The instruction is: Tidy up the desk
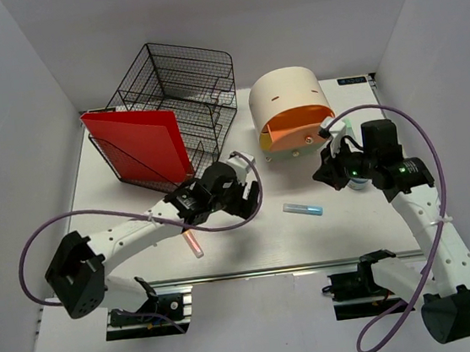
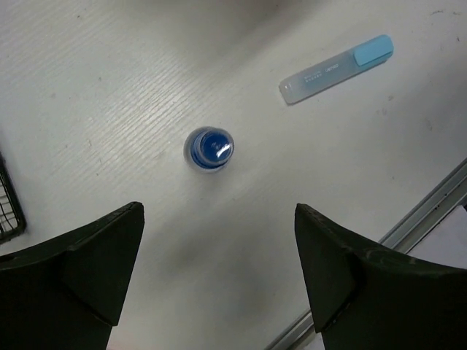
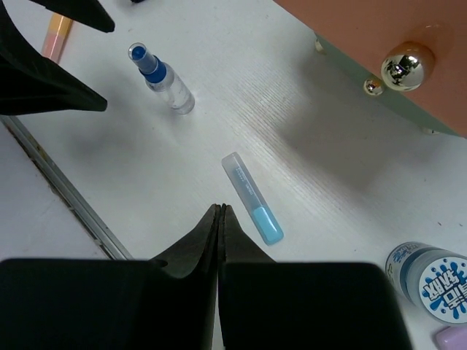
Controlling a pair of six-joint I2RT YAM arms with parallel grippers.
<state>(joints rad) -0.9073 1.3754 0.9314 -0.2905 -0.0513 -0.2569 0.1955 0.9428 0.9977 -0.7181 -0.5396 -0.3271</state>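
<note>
surface [image 1: 351,229]: white top across the middle of the overhead view; rail [image 1: 288,269] along its near edge
left claw [image 2: 217,219]: released; jaws wide, nothing between them; hovers just short of bottle [image 2: 209,149]
bottle: small, blue cap, upright on surface; untouched
right claw [image 3: 221,213]: clenched; fingers pressed together, empty; above surface near highlighter [image 3: 252,198]
highlighter: blue cap; flat on surface between the two claws
pen [image 1: 193,243]: orange; flat near rail, by left arm
tray [image 1: 178,106]: black wire, far left; red folder [image 1: 142,144] leans on it
drawer unit [image 1: 286,102]: round, beige, right of tray; gold knob [image 3: 403,65]
jar [image 3: 430,275]: blue label; on surface under right arm
</note>
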